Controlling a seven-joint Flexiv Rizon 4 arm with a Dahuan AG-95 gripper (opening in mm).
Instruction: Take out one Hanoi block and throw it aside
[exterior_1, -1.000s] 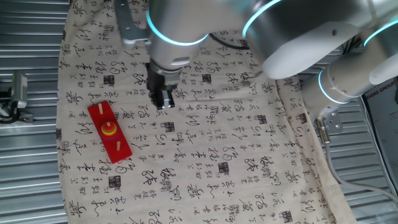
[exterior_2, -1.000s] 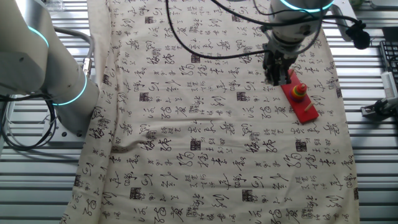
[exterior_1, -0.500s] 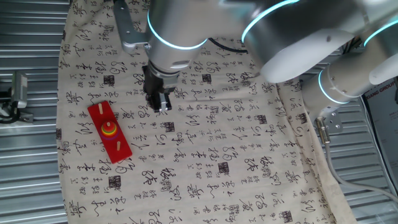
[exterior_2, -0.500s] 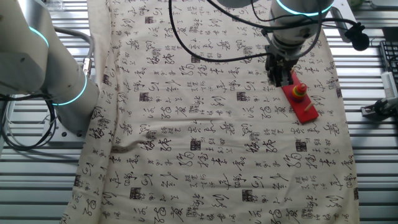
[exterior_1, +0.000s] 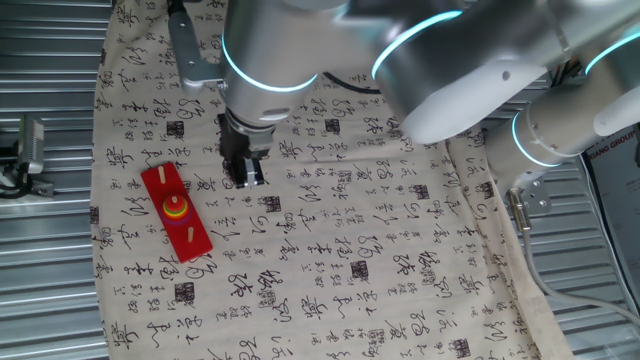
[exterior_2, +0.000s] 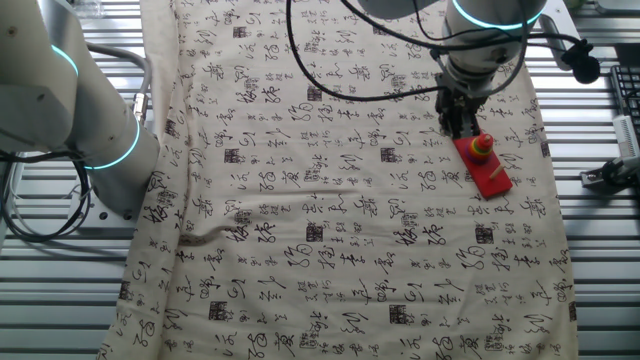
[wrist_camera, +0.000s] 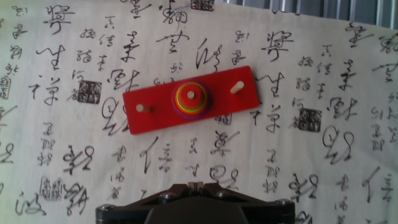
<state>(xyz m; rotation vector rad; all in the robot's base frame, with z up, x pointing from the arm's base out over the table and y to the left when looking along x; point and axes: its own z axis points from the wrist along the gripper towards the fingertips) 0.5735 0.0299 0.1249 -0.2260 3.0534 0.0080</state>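
Observation:
The long red board (wrist_camera: 155, 115) with three pegs lies on the patterned cloth. A stack of coloured rings sits on its middle peg, topped by the tiny red Hanoi block (wrist_camera: 186, 91). The two outer pegs are bare. My gripper (wrist_camera: 196, 185) is empty, with its jaws closed together, hovering above the cloth short of the board. In one fixed view the gripper (exterior_1: 245, 180) is to the right of the board (exterior_1: 190, 238) and the ring stack (exterior_1: 175, 209). In the other fixed view the gripper (exterior_2: 462, 126) is just left of the stack (exterior_2: 482, 148).
The cloth with black characters (exterior_1: 350, 250) covers the table over a slatted metal top (exterior_1: 40, 270). The base of my own arm (exterior_2: 90, 130) stands at the cloth's edge. A metal fixture (exterior_1: 25, 150) sits beyond the board's side.
My gripper has moved across the cloth toward the red board, still shut and empty. The board and its rings have not moved.

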